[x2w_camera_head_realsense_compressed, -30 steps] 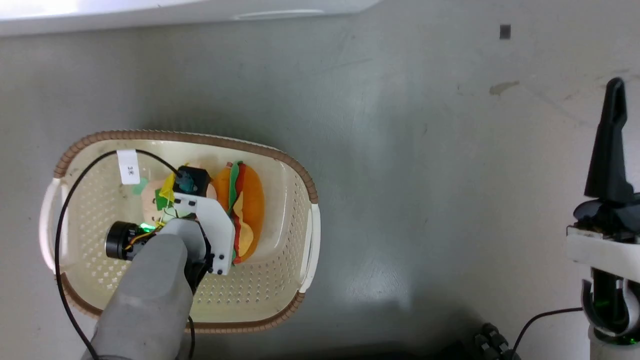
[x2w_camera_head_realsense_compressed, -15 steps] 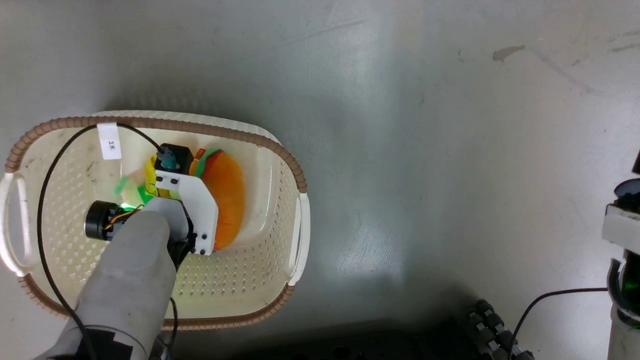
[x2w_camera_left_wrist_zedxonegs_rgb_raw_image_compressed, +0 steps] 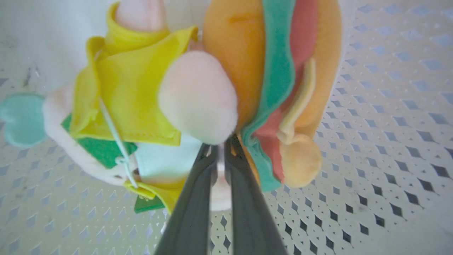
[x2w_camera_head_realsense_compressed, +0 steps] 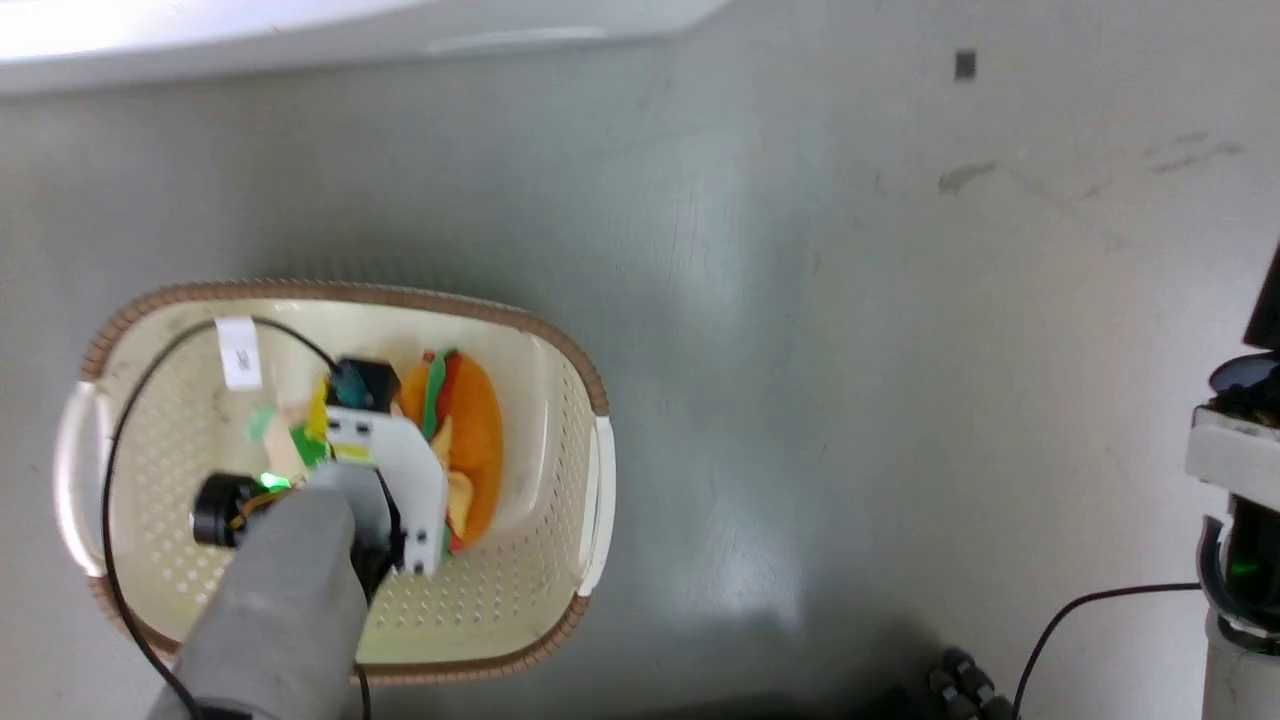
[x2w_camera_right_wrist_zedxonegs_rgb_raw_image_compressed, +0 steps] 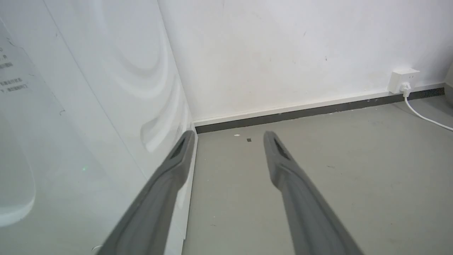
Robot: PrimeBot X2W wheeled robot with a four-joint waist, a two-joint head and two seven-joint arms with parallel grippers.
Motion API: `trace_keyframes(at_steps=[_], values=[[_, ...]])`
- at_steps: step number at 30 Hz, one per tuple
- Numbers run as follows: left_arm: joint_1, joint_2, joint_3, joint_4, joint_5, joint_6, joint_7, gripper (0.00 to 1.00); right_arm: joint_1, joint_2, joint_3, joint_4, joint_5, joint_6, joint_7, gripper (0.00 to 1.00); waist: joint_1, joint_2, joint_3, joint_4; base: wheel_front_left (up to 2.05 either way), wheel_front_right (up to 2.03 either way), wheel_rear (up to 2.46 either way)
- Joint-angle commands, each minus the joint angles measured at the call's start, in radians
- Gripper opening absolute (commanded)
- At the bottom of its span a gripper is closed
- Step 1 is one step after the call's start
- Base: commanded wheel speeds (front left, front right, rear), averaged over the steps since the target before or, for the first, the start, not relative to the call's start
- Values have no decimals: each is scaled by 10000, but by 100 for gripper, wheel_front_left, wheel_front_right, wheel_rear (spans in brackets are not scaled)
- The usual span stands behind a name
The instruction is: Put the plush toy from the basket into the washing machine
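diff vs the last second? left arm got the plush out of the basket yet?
Mostly the head camera swung away and came back, so the whole picture shifted. The plush toy tipped briefly, showing more orange bun, and now shows its layers again. The left gripper stays down over it, fingers now shut on it, inside the basket; not out yet. The right gripper is open beside the washing machine.

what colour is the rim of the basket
Brown, woven-look rim on the cream basket; clearest in the head view.

plush toy (x2w_camera_head_realsense_compressed: 470, 440) in basket (x2w_camera_head_realsense_compressed: 590, 380), washing machine (x2w_camera_right_wrist_zedxonegs_rgb_raw_image_compressed: 88, 88) behind
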Motion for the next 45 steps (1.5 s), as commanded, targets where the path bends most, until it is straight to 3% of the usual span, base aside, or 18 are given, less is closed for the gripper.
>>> trace_keyframes(at_steps=[1, 17, 29, 37, 45], values=[[182, -39, -42, 36, -6, -44, -55, 0, 18, -2, 32, 24, -23, -7, -45, 100, -1, 0, -575, 66, 0, 0, 0], [1869, -637, -1045, -50, 17, -413, -2594, 0, 1556, -2, 164, 837, -331, -7, -45, 100, -1, 0, -4538, 1227, 0, 0, 0], [2325, -543, -1368, -873, -291, -417, -4340, 0, 2549, -2, 46, 1024, -317, -7, -45, 100, -1, 0, -6397, 1772, 0, 0, 0], [2149, 85, -928, -2636, -392, 170, -4559, 0, 2857, -2, -52, 963, -197, -7, -45, 100, -1, 0, -6696, 1765, 0, 0, 0], [1790, 918, 158, -4839, -695, 913, -4566, 0, 2542, -2, -1, 819, -131, -7, -45, 100, -1, 0, -6003, 1383, 0, 0, 0]])
